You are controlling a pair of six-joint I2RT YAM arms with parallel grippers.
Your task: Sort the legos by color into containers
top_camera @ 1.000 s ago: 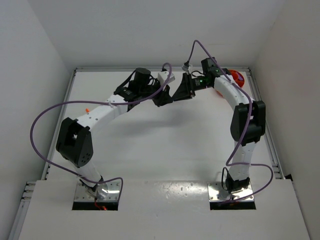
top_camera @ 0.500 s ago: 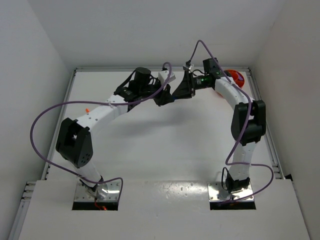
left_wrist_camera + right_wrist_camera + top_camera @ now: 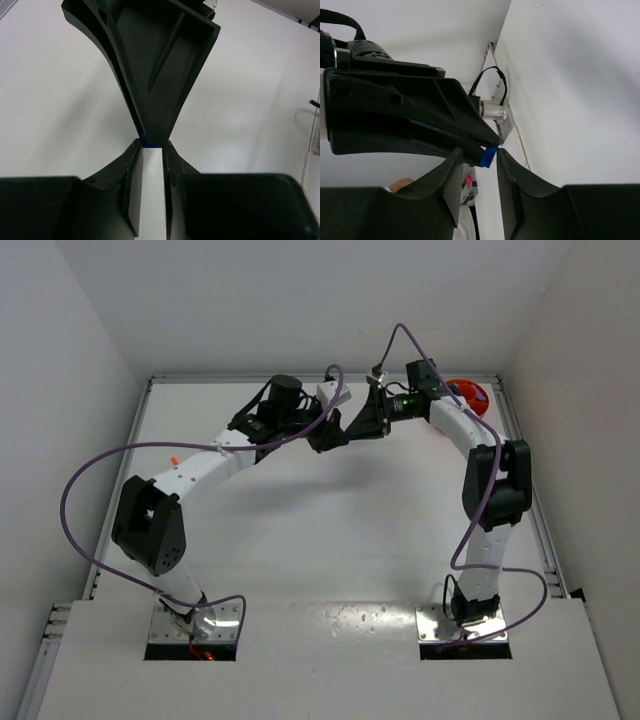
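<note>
While the 2 claws meet tip to tip above the far part of the table (image 3: pixel 300 530), the step in hand looks like a handover of 1 brick from arm to arm. Far to the left, 1 orange-red speck (image 3: pixel 173 459) shows beside the left arm. It may be another brick, but it is too small to tell. The left claw (image 3: pixel 152 145) has its fingers drawn close together, and the blue brick (image 3: pixel 490 156) sits nipped at their very tips, off the table. The right claw (image 3: pixel 479 150) comes at it crosswise. Its fingers are spread a little wider than the brick, which lies just at their tips. Farther right, the orange bowl (image 3: pixel 476 397) stands in the far right corner, partly hidden behind the right arm, so its compartments cannot be read.

Next, I judge, the right claw must press onto the brick before the left one lets go. The piece is tiny and held at the tips only, so a small slip could drop it. After that comes a short swing right to the bowl. Room is tight there: the raised rail (image 3: pixel 530 490) and the side wall (image 3: pixel 590 440) stand close by the bowl, and the purple cable (image 3: pixel 395 340) loops above the right wrist. Toward the near side the arms have more room to swing.
</note>
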